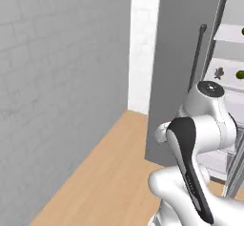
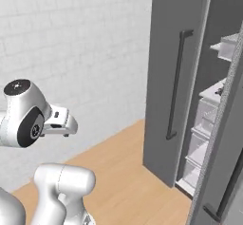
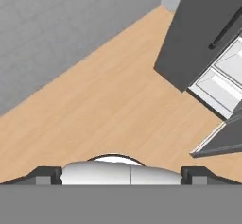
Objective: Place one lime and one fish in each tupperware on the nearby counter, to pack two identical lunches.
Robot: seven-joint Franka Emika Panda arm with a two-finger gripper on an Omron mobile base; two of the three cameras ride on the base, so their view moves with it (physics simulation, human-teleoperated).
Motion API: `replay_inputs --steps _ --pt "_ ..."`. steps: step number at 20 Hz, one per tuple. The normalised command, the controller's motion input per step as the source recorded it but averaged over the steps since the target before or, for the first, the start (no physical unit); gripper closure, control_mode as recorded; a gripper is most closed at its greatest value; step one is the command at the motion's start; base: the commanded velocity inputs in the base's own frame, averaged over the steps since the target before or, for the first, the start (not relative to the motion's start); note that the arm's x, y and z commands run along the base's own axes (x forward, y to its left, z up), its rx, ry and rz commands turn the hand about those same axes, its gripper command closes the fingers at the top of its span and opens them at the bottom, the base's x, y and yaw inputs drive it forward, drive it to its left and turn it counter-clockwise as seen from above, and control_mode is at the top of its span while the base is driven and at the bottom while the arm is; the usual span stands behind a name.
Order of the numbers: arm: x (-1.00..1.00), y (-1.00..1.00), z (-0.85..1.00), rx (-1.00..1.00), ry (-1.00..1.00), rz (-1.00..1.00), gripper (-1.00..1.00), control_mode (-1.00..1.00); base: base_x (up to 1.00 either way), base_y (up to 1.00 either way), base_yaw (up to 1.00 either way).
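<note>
The tool (image 3: 121, 171) points down at the wooden floor (image 3: 94, 105), and its two dark fingertips (image 3: 45, 175) stand far apart at the bottom of the hand view, so its jaws are wide and hold nothing. In the right base view the hand (image 2: 57, 122) reaches out from the arm toward the white brick wall (image 2: 71, 53), over the floor and well apart from the fridge (image 2: 175, 77). The fridge is tall and dark grey, with a long dark handle (image 2: 174, 84) on its closed door, and its other door (image 2: 220, 138) stands open at the right edge. Through the opening, white shelves and clear drawers (image 2: 201, 119) are visible. In the left base view one lime (image 1: 240, 75) lies on a fridge shelf (image 1: 228, 65) at the right edge of the picture, and a small dark thing (image 1: 219, 72) lies on the same shelf just to the left of it; it can be a fish, but it is too small to tell. A bit of green shows on the shelf above, at the very edge, and I cannot tell what it is. The lime is high inside the fridge, behind the arm's upper joint (image 1: 209, 89), while the tool hangs lower and to the side of the wall, so the two are well apart and nothing touches.
</note>
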Motion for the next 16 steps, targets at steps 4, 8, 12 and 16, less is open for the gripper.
replay_inputs --steps 4,8,12,16 --pt "0.00 0.00 0.00 0.00 0.00 0.00 -1.00 1.00 0.52 0.29 -0.84" --pt "0.00 0.00 0.00 0.00 0.00 0.00 -1.00 1.00 0.38 0.21 -0.87" --pt "0.00 0.00 0.00 0.00 0.00 0.00 -1.00 1.00 0.42 0.28 -0.81" --pt "0.00 0.00 0.00 0.00 0.00 0.00 -1.00 1.00 0.41 0.59 -0.68"
